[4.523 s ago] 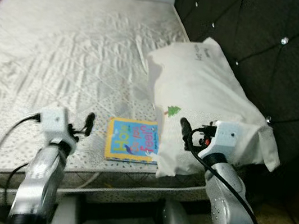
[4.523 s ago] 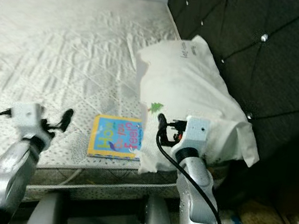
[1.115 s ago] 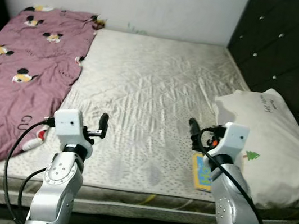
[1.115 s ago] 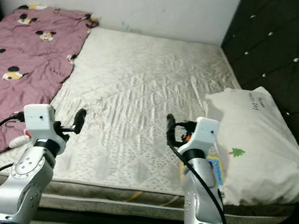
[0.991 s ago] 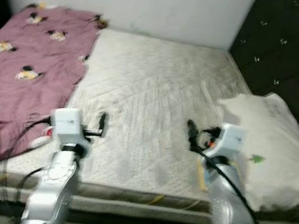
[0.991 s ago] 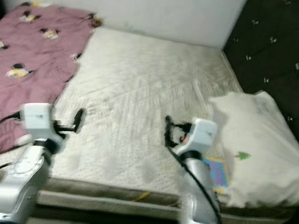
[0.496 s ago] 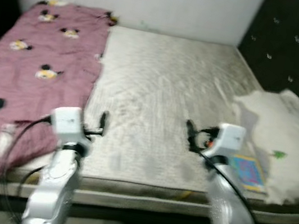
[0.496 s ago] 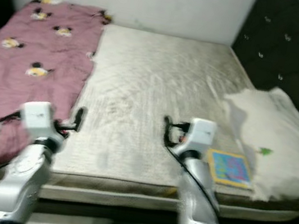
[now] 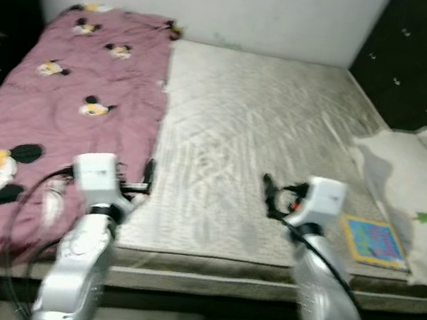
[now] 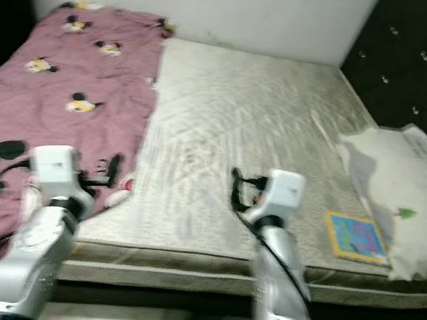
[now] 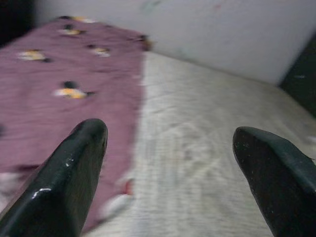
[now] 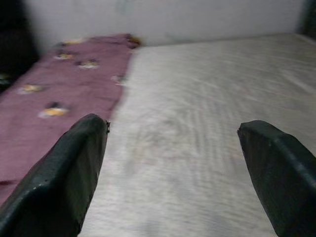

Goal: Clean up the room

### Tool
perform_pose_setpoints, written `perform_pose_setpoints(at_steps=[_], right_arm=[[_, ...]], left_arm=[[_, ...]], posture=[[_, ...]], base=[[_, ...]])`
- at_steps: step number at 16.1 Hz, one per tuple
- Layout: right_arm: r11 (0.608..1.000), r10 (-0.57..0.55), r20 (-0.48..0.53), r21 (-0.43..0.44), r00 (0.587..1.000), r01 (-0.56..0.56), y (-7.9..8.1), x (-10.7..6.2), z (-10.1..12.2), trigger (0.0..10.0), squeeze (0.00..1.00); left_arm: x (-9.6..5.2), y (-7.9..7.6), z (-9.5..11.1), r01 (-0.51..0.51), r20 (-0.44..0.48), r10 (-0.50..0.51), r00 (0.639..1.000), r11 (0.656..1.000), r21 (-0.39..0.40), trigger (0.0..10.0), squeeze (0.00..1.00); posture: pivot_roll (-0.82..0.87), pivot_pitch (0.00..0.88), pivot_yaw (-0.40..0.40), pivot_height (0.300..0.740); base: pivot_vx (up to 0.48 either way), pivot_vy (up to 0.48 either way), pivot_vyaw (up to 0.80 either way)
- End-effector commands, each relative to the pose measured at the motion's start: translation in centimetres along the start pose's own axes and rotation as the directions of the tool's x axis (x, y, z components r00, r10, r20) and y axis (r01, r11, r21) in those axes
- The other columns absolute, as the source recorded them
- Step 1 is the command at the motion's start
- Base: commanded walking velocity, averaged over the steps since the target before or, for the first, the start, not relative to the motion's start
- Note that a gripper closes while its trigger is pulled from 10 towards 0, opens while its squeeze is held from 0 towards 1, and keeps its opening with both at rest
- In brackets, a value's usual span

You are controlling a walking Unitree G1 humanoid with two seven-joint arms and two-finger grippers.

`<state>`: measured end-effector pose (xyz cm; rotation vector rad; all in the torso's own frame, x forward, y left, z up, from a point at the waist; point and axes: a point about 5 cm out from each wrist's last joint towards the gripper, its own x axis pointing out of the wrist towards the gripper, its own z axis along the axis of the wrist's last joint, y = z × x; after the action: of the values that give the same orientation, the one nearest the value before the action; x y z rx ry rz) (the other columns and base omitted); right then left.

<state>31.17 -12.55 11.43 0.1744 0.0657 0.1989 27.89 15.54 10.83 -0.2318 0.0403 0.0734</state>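
Since the earlier frames the whole view has swung toward the robot's left: the pillow (image 9: 417, 180) and the book (image 9: 374, 241) now sit far over at 3 o'clock, and much more of the purple blanket (image 9: 60, 103) has come in at 9 o'clock. This is the camera turning; the things on the bed (image 9: 258, 135) lie as they did.

The blanket covers the left strip of the mattress, from the wall end at 11 o'clock down to the near edge at 8 o'clock, and it hangs a little over that edge. It carries a cartoon mouse print. A small white and red part of the print shows at its inner edge; it is too blurred to tell what it is.

The left tool (image 9: 146, 175) hovers over the near edge of the bed, close to the blanket's inner border, with its fingers (image 11: 74, 173) spread wide and holding nothing. The right tool (image 9: 269, 193) hangs above the bare mattress at 5 o'clock, also wide open and empty.

I judge the blanket to be the next thing to tidy. It should be soft, light and floppy, so it will sag and drag when lifted. A good hold is a pinch on a bunched fold at the inner edge or near corner. The book is thin, stiff and flat, so harder to get under.
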Motion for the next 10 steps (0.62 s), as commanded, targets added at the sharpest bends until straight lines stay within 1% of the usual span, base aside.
perform_pose_setpoints(at_steps=[1, 4, 7, 10], right_arm=[[1.0, -0.022, 0.005, -0.015, 1.0, 0.023, -0.91, -0.16, 0.29, 10.0, 0.0], [1.0, -0.017, -0.002, -0.015, 1.0, 0.017, -0.71, -0.26, 0.02, 10.0, 0.0], [1.0, -0.005, -0.016, -0.013, 1.0, 0.005, -0.46, -0.42, -0.27, 10.0, 0.0], [1.0, 0.001, -0.018, -0.018, 1.0, -0.002, -0.4, -0.44, -0.27, 10.0, 0.0]], left_arm=[[0.03, -0.97, -0.03, 0.026, 0.0, -0.026, 1.0, 1.0, -0.001, 10.0, 0.0], [-0.06, -1.02, -0.06, 0.028, 0.005, -0.028, 1.0, 1.0, 0.011, 10.0, 0.0], [-0.34, -1.1, 0.1, 0.05, 0.031, -0.05, 0.998, 0.998, 0.026, 10.0, 0.0], [-0.52, -1.44, 0.37, 0.102, 0.041, -0.101, 0.994, 0.995, -0.008, 10.0, 0.0]], posture=[[-0.01, 0.012, -0.031, 0.74], [-0.01, 0.019, -0.03, 0.74], [-0.02, 0.025, -0.029, 0.74], [-0.02, 0.028, -0.032, 0.74]], base=[[0.0, 0.48, 0.0], [0.0, 0.48, 0.0], [0.0, 0.0, 0.0], [0.0, 0.0, 0.0]])
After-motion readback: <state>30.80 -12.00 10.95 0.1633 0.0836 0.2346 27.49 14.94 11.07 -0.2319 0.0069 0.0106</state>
